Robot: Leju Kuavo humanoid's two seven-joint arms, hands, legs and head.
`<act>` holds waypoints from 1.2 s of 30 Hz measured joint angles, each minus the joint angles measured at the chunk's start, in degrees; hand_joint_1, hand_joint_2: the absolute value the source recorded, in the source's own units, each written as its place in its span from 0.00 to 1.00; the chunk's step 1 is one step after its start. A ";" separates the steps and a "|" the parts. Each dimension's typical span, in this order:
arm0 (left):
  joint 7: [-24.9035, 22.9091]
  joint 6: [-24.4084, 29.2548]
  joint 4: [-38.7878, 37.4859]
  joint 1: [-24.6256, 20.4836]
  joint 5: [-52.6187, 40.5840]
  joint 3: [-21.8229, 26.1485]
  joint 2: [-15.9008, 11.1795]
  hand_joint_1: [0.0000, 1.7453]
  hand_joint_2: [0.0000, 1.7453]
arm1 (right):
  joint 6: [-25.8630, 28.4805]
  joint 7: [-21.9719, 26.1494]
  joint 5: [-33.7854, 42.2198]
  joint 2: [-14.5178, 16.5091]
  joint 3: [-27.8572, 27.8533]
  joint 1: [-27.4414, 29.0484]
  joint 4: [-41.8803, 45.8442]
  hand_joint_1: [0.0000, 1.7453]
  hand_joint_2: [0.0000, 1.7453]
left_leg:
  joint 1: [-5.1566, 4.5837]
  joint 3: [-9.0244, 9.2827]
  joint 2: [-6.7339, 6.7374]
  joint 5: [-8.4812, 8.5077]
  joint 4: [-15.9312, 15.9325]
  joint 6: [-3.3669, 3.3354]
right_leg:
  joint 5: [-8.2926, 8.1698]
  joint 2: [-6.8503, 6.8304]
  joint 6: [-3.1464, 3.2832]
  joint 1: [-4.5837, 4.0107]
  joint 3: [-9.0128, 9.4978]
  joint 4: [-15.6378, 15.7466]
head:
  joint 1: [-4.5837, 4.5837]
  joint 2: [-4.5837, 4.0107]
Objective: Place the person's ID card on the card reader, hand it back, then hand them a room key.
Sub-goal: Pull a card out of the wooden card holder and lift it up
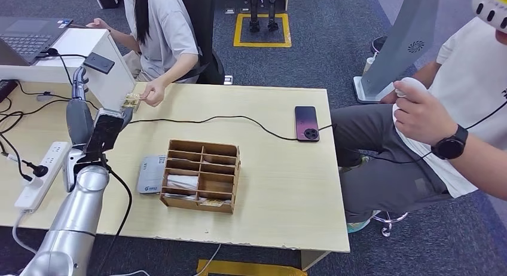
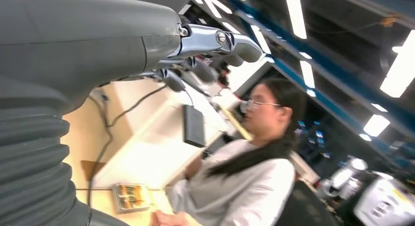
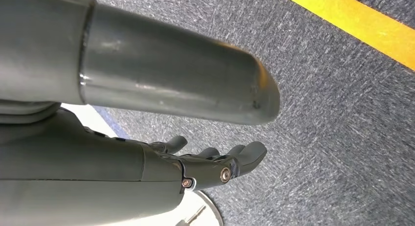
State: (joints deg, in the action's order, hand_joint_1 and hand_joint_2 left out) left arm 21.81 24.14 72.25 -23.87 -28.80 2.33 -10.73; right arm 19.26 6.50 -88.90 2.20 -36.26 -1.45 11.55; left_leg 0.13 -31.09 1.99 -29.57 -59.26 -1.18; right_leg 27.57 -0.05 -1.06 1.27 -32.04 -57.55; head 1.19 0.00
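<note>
Silver forearm of the left arm rises from the bottom edge of the head view, ending in the left robot hand [image 1: 103, 128], raised above the far-left part of the surface [image 1: 281, 186] and reaching toward the person's hand [image 1: 154, 93]. That hand holds the ID card [image 1: 132, 100] at the far edge of the surface, well below the robot's fingertips; they do not touch it yet. The card reader [image 1: 150, 174], a flat grey pad, lies nearer the robot, touching the wooden organiser [image 1: 201, 175] on its left side. A black cable [image 1: 239, 117] crosses the surface between card and reader to a phone [image 1: 306, 123].

My worry is the handover: if the fingers close too early or off the card's edge, it may drop onto the surface or snag the cable on the way to the reader.

From the left wrist view, the left robot hand [image 2: 195, 55] has fingers apart and extended, nothing between them; the ID card [image 2: 131, 196] sits low by the person's hand, apart from the fingers.

From the right wrist view, the right robot hand [image 3: 210, 162] hangs over the grey carpet [image 3: 333, 113], fingers loosely spread and slightly curled, holding nothing.
</note>
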 joint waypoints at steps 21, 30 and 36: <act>-3.22 -7.87 28.03 24.97 -24.03 -18.46 -13.50 0.00 1.00 | -1.10 0.38 2.82 -0.86 -2.63 0.70 0.02 0.00 0.00 | 0.00 -0.08 0.02 -0.01 0.01 0.00 | 0.02 0.00 0.00 -0.01 -0.10 0.02 | -0.01 0.00; -4.53 -8.42 28.47 28.78 -26.68 -19.58 -17.78 0.00 1.00 | -1.21 0.03 2.69 -0.88 -3.07 0.70 0.02 0.00 0.00 | 0.03 -0.10 0.01 -0.01 0.02 0.00 | 0.03 -0.01 0.00 -0.01 -0.10 0.01 | -0.01 0.00; -6.14 -9.92 28.41 29.49 -30.00 -20.07 -19.97 0.00 1.00 | -1.25 0.03 2.61 -0.97 -3.41 0.70 0.02 0.00 0.00 | 0.02 -0.10 0.01 -0.01 0.01 -0.01 | 0.02 -0.02 0.00 0.01 -0.10 0.01 | -0.01 0.00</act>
State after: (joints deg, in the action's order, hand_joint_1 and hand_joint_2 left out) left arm 15.66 14.22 100.66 5.63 -58.79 -17.74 -30.70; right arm 18.01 6.52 -86.29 1.23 -39.67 -0.75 11.56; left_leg 0.15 -31.20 2.00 -29.58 -59.25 -1.18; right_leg 27.59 -0.06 -1.06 1.27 -32.14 -57.54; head 1.18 0.00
